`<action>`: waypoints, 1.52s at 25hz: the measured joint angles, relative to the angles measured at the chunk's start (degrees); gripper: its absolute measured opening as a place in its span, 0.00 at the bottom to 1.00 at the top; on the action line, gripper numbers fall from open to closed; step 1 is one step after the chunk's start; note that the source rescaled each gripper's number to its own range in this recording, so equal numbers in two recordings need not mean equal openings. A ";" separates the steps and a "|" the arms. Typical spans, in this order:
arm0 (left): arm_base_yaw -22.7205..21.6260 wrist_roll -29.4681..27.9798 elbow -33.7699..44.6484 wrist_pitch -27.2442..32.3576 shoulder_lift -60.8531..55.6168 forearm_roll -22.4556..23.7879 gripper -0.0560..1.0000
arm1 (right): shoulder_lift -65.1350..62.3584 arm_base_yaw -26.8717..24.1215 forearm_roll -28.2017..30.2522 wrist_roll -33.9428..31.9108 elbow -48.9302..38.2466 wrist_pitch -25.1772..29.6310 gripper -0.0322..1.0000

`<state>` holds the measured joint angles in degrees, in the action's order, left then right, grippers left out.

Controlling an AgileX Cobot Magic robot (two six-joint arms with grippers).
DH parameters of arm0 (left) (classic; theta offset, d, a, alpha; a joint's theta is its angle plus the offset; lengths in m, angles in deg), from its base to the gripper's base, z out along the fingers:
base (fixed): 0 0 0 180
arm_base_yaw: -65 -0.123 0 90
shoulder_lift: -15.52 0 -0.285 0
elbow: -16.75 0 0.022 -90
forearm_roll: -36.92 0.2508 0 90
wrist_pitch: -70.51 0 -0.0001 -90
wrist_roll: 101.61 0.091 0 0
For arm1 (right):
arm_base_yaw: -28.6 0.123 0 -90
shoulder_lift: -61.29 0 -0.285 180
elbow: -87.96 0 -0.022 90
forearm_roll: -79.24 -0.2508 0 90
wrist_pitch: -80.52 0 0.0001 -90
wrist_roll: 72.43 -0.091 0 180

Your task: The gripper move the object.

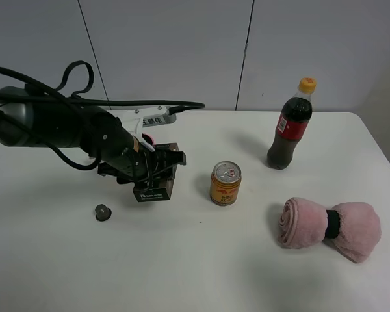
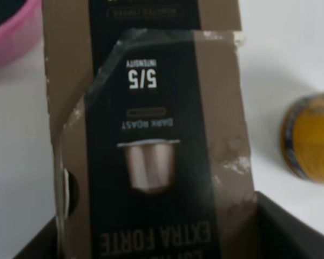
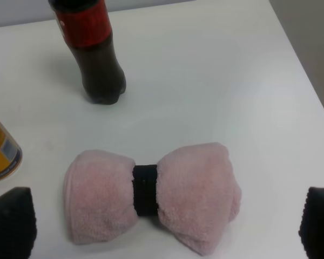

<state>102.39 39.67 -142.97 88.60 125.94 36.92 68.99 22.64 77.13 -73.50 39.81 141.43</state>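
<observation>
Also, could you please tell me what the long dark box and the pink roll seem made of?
The box looks like fairly matte printed cardboard: its scuffed edges show whitish, torn paper. The pink roll looks like soft fleecy fabric, probably a towel, given its fuzzy nap.

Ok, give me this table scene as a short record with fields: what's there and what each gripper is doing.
surface: white table
left gripper: shut on the coffee capsule box, pinching a thin part of it
right gripper: open, above the pink rolled towel, holding nothing
can: gold-red drink can, upright, right of the box, apart from it
bottle: cola bottle, upright, behind and right of the can
capsule: small dark capsule, loose on the table, front-left of the box
</observation>
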 joint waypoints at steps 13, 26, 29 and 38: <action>0.00 -2.12 0.00 -1.66 6.70 -1.60 0.06 | 0.00 0.00 0.00 0.00 0.00 0.00 1.00; 0.10 -0.67 0.00 1.87 5.98 -4.38 0.90 | 0.00 0.00 0.00 0.00 0.00 0.00 1.00; 0.10 -0.61 0.00 1.28 3.62 -4.38 0.97 | 0.00 0.00 0.00 0.00 0.00 0.00 1.00; 0.37 10.14 0.00 -0.56 -5.15 -4.49 0.98 | 0.00 0.00 0.00 0.00 0.00 0.00 1.00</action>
<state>102.76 49.81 -142.97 88.03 120.79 32.43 68.99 22.64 77.13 -73.50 39.81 141.43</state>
